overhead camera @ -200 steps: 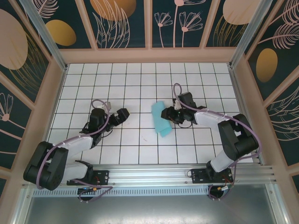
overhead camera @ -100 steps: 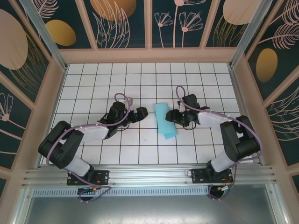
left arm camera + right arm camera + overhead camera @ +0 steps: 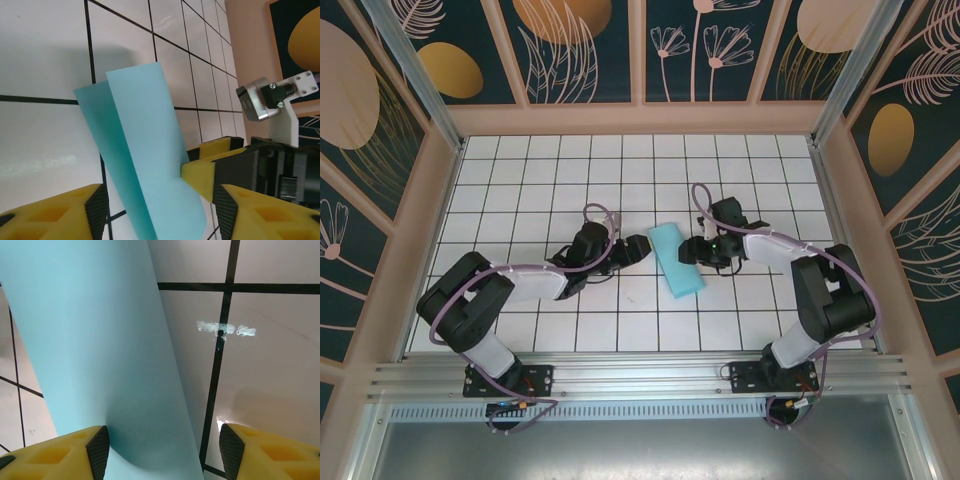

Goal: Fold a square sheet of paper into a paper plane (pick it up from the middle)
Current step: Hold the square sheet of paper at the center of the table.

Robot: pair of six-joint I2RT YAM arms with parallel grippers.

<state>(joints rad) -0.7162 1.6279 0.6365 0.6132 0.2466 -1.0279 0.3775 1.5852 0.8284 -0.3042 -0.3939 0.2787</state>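
We are finding the square sheet of paper [image 3: 677, 258] folded into a long light-blue strip. It is lying slantwise near the middle of the gridded table [image 3: 520, 170]. In the left wrist view two layers are showing, slightly offset at the far end.

The left gripper [image 3: 638, 245] is sitting just beside the strip's left long edge. Its yellow fingers [image 3: 55, 215] are standing well spread with the near end of the strip between them, and we are seeing no pinch.

The right gripper [image 3: 688, 250] is facing it from the opposite edge. One of its fingertips [image 3: 202, 167] is touching that edge. In its own wrist view its fingers [image 3: 270, 450] are likewise spread, with the paper running between them and not clamped.
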